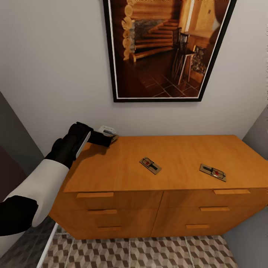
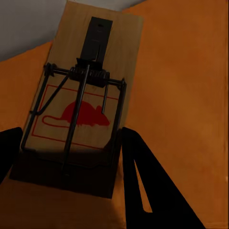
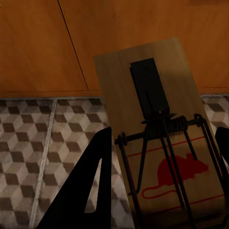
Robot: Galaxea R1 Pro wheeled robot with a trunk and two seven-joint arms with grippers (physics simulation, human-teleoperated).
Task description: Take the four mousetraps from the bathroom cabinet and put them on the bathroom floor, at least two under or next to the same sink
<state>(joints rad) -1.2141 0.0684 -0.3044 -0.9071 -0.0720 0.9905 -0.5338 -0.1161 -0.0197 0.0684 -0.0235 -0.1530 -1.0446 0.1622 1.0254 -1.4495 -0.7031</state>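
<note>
My left gripper point(image 2: 67, 157) clamps a mousetrap point(image 2: 86, 100) at the cabinet's point(image 1: 123, 171) upper-left corner; my right gripper point(image 3: 162, 186) clamps another mousetrap point(image 3: 157, 143).

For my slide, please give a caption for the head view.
Left end effector at a mousetrap on the cabinet; two more lie free.

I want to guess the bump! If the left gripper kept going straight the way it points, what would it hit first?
Probably the cabinet top. The left gripper holds a mousetrap at the cabinet's back corner, pointing down toward the cabinet top, though depth is unclear.
</note>
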